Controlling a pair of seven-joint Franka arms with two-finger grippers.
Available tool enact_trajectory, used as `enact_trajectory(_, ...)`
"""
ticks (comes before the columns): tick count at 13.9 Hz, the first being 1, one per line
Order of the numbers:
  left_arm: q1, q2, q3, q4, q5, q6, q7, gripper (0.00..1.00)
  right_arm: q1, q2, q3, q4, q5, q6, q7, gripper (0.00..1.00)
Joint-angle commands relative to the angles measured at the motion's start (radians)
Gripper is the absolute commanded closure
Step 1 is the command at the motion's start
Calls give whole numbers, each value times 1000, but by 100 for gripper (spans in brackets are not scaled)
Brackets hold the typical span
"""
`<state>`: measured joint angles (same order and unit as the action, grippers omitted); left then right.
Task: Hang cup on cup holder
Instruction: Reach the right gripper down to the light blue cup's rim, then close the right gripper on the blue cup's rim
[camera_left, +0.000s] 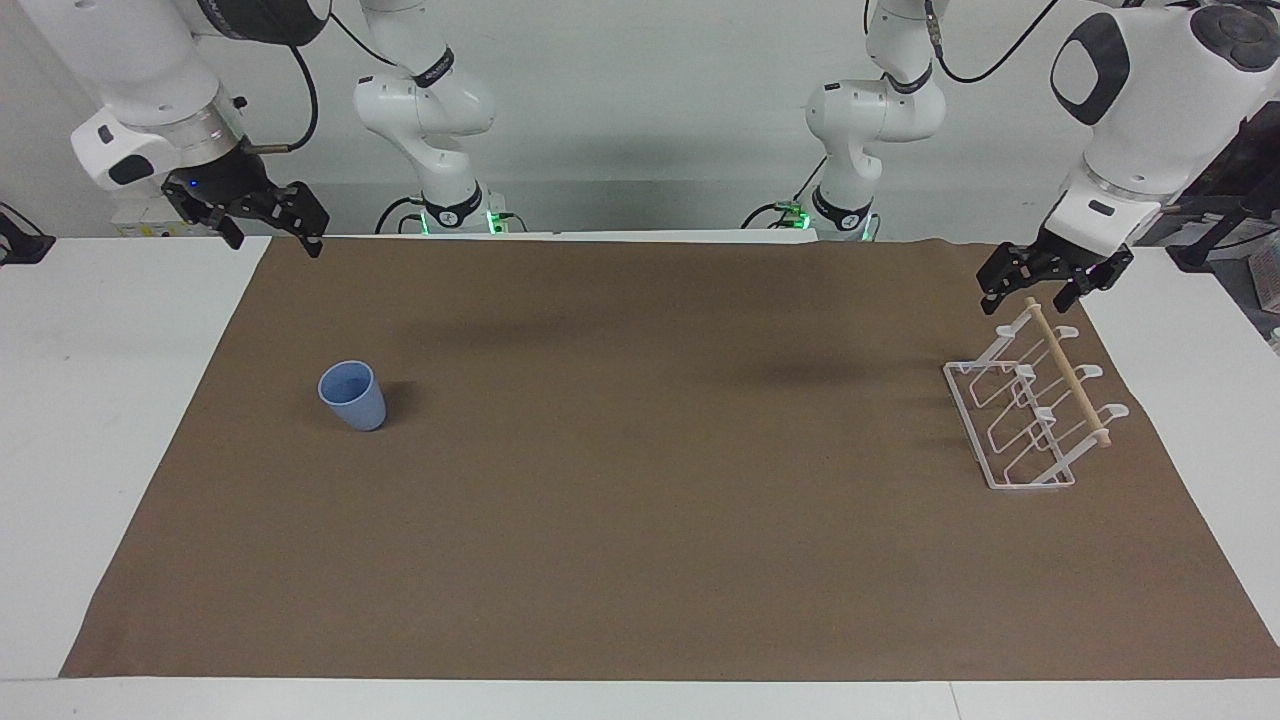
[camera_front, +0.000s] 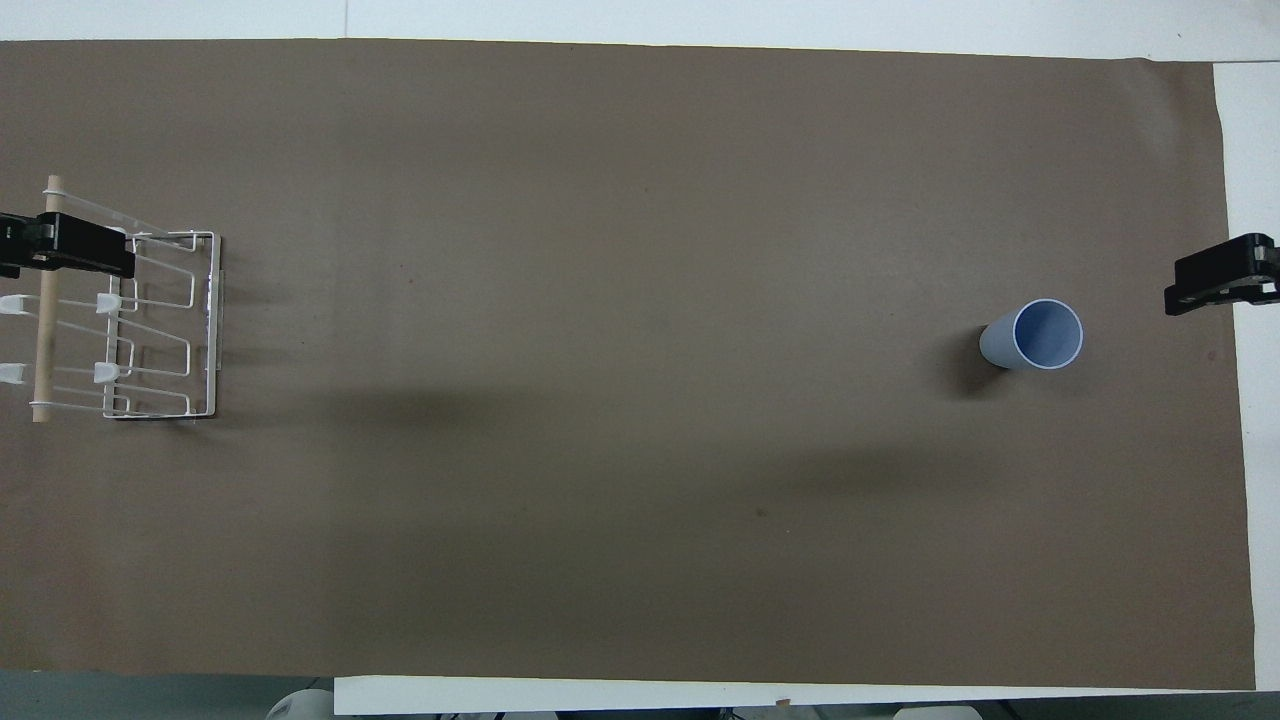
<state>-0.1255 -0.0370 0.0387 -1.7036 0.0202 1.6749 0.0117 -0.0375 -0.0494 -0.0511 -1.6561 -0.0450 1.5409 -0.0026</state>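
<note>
The light-blue cup (camera_left: 352, 396) stands upright on the brown cloth toward the right arm's end of the table; it also shows in the overhead view (camera_front: 1033, 335). The white wire cup holder (camera_left: 1068, 372) with its wooden dowel stands at the left arm's end, and shows in the overhead view (camera_front: 212, 320) too. My left gripper (camera_left: 1029, 289) hangs open and empty just over the holder's end nearest the robots (camera_front: 60, 256). My right gripper (camera_left: 277, 243) (camera_front: 1220, 285) is open and empty, up in the air over the cloth's edge, apart from the cup.
The brown cloth (camera_left: 640, 520) covers most of the white table (camera_left: 110, 400). Bare white strips lie at both ends. Both arm bases stand at the robots' edge of the table.
</note>
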Motion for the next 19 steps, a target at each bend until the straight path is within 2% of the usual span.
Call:
enact_trajectory(1, -11, -17, 4, -10, -6, -35, 8, 0, -35, -64, 2, -268, 16, 219, -71, 0)
enact_trajectory(3, -13, -20, -5, -11, -6, -53, 10, 0, -67, -11, 2, -327, 19, 345, -167, 0)
enact_trajectory(7, -26, -20, -11, -10, -8, -52, 7, 0, -91, 101, 2, -367, 30, 478, -209, 2)
enact_trajectory(11, -19, -18, -10, -4, -19, -50, 5, 0, -84, 163, 2, -424, 30, 602, -208, 11)
enact_trajectory(13, -14, -18, -10, -4, -46, -50, 4, 0, -82, 183, 4, -425, 30, 607, -211, 20)
enact_trajectory(14, -14, -18, -8, -4, -46, -57, 4, 0, -82, 189, 4, -427, 30, 607, -214, 28)
enact_trajectory(16, -14, -18, -8, -4, -48, -58, 4, 0, -82, 189, 4, -427, 30, 607, -227, 52)
enact_trajectory(19, -14, -18, -5, -5, -48, -58, 4, 0, -81, 191, 10, -425, 33, 599, -223, 98)
